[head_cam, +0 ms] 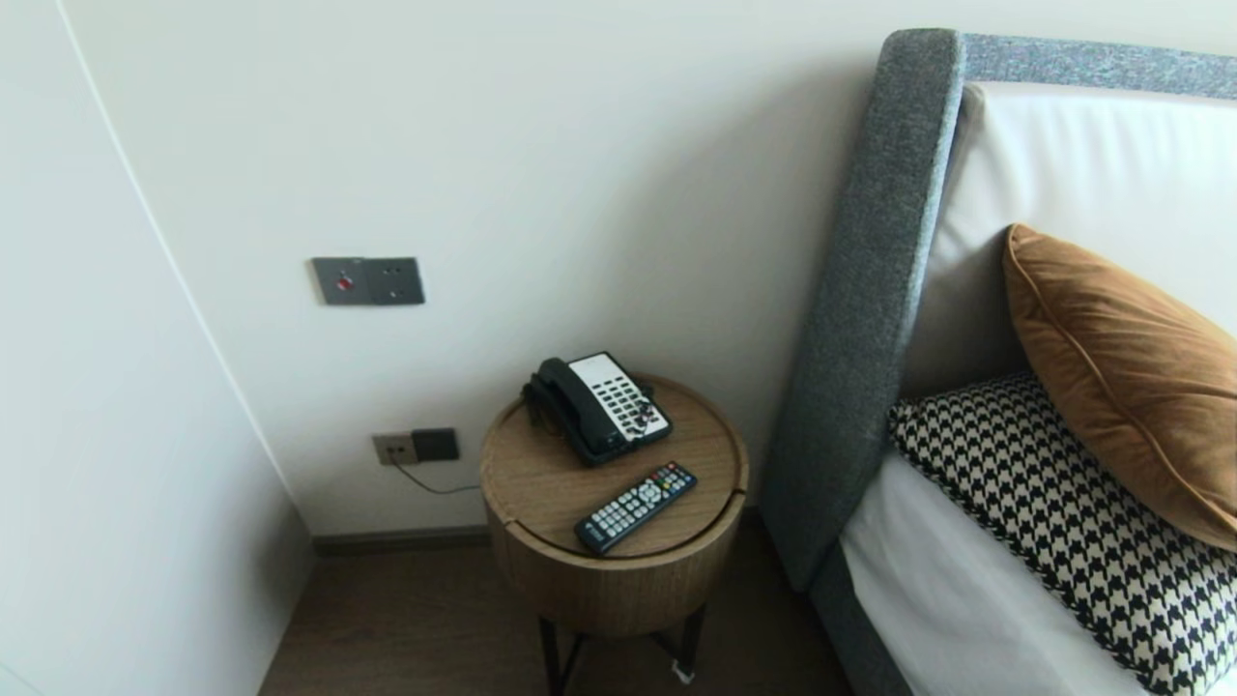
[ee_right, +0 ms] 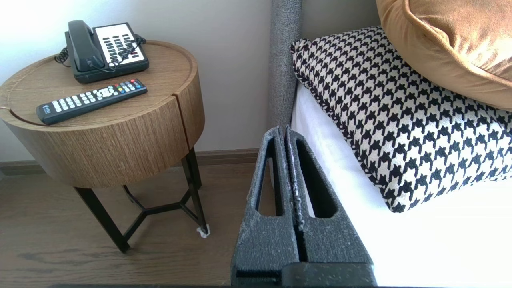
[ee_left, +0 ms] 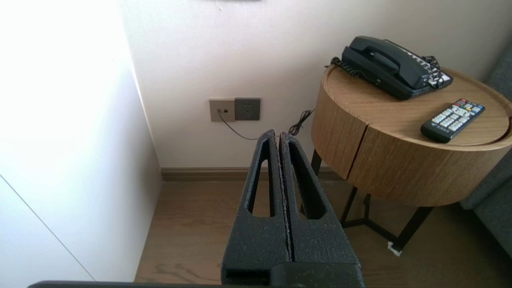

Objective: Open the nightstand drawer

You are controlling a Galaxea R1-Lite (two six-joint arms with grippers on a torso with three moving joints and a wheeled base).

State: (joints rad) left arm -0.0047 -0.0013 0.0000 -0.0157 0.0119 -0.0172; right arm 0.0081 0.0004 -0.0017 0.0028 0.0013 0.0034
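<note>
A round wooden bedside table (head_cam: 541, 483) stands by the wall, left of the bed. On it sit a black desk telephone (head_cam: 597, 406) with a white keypad and, nearer me, a black remote control (head_cam: 635, 507). Neither arm shows in the head view. My left gripper (ee_left: 279, 134) is shut and empty, hanging low over the floor, left of the table (ee_left: 360, 144); the telephone (ee_left: 394, 66) and remote (ee_left: 452, 120) lie beyond it. My right gripper (ee_right: 283, 130) is shut and empty beside the mattress edge, right of the table (ee_right: 120, 132) with its remote (ee_right: 90, 100) and telephone (ee_right: 104, 50).
A bed with a grey padded headboard (head_cam: 870, 309), a houndstooth pillow (head_cam: 1063, 522) and a brown cushion (head_cam: 1121, 377) fills the right. Wall sockets (head_cam: 416, 447) with a cable sit low left of the table, a switch panel (head_cam: 367, 280) higher. White wall panel (head_cam: 116, 464) closes the left.
</note>
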